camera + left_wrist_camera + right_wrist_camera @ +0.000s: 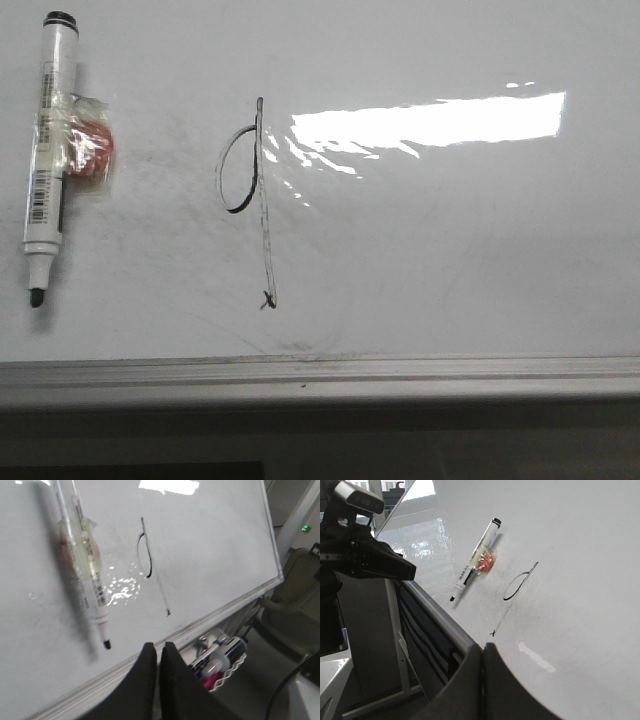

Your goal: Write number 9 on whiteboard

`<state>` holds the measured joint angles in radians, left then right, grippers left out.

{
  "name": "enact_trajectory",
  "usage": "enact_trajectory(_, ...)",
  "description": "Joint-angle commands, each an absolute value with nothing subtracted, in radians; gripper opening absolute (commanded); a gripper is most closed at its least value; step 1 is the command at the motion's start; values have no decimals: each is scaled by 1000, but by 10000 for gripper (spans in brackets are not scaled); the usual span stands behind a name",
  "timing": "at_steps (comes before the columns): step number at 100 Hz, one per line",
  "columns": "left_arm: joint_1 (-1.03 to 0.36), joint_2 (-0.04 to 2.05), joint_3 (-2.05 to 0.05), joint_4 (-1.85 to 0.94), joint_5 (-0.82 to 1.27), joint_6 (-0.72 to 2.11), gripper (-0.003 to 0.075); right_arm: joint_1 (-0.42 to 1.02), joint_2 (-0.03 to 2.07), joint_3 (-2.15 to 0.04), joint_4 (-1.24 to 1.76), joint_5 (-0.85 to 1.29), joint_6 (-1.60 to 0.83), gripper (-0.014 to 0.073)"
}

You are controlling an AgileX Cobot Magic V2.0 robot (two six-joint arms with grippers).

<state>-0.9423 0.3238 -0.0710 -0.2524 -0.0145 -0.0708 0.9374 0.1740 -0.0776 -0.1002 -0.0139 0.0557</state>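
Nearest, in each wrist view, sit my own fingers. My left gripper [159, 652] shows two dark fingers pressed together with only a hairline seam between them, holding nothing; their bases are cut off by the picture's edge. My right gripper [482, 655] is likewise closed and empty, its two fingers meeting at the tips. Neither gripper appears in the front view.

Just beyond the left gripper, below the board's edge, a wavy-edged tray [227, 667] holds items I can only partly make out: a white rounded cap and something pink; the rest is hidden.

Next comes the pale grey frame strip [320, 372] along the near edge of the whiteboard [450, 260]. The board's far and side limits are cut off in the front view.

On the board stands one number 9 [255, 200]: one narrow oval loop joined to one long straight stem ending in a tiny squiggle close to the frame strip. The stem's line is thin and faint.

To the left of the figure, well apart from it, lies one marker pen [46, 150], uncapped tip toward the frame, with a reddish object [90, 150] taped to its barrel under clear wrap; what this object is I cannot tell.

Farthest, one bright glare patch [440, 120] washes out the surface beside the loop's top.
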Motion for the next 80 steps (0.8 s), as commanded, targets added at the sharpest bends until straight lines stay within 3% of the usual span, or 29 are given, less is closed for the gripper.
enact_trajectory(1,-900,322,-51,-214,-86,-69,-20,939,179,-105,-109,-90,49,-64)
enact_trajectory(15,-746,263,36,-214,-85,-69,-20,939,179,-105,-109,-90,49,-64)
enact_trajectory(54,-219,-25,34,-126,262,-69,-20,939,179,-105,-109,-90,49,-64)
enact_trajectory(80,-50,-32,34,-126,290,68,-20,939,179,-105,-109,-90,49,-64)
